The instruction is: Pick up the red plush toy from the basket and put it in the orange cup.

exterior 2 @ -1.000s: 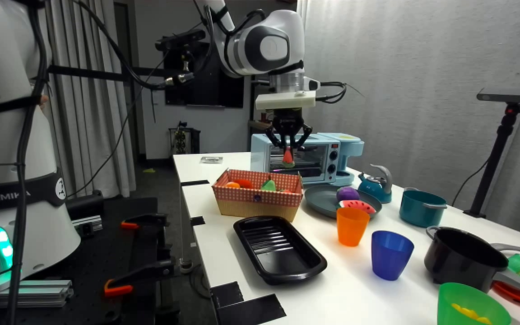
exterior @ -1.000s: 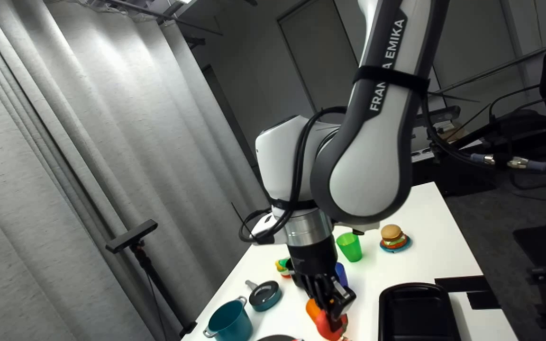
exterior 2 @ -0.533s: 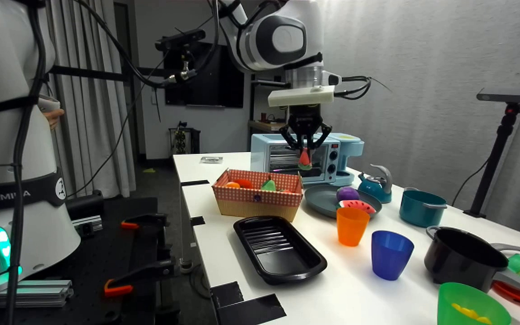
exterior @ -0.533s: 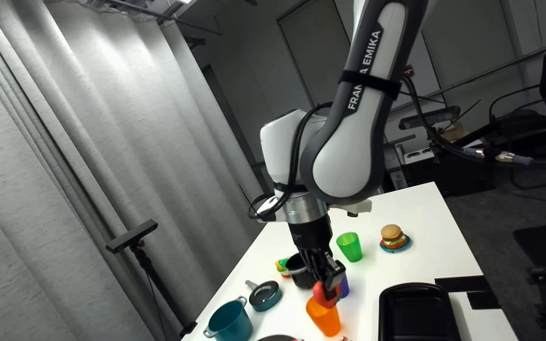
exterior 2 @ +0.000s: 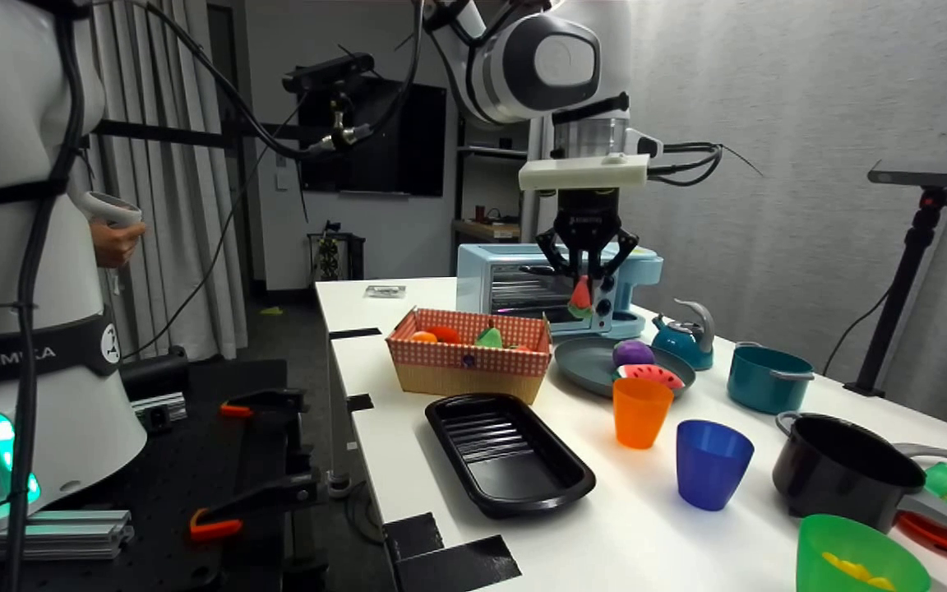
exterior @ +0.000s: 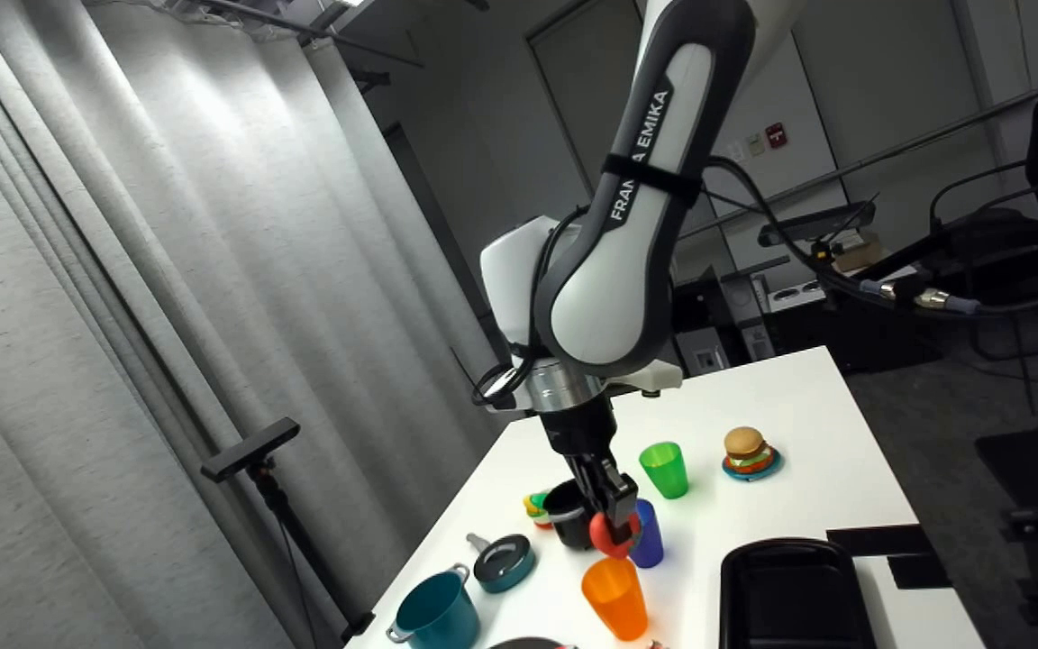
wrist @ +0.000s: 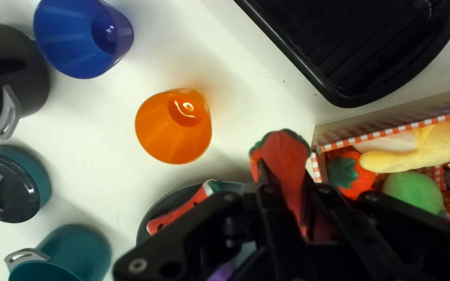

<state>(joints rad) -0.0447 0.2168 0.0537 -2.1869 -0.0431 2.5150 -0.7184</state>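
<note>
My gripper is shut on the red plush toy, which has a green edge, and holds it in the air. In the wrist view the toy is pinched between both fingertips and sticks out past them. The orange cup stands upright and its inside looks bare in the wrist view, left of the toy. In an exterior view the toy appears just above the cup. The red-checked basket with several soft toys is right of the gripper in the wrist view.
A blue cup stands beside the orange cup. A grey plate with a purple toy and a watermelon slice lies behind it. A black tray, black pot, teal pot and green cup stand around.
My gripper has moved steadily away from the basket side toward the orange cup, carrying the toy. The cup now shows more fully beneath it. The objects on the table have not moved.
</note>
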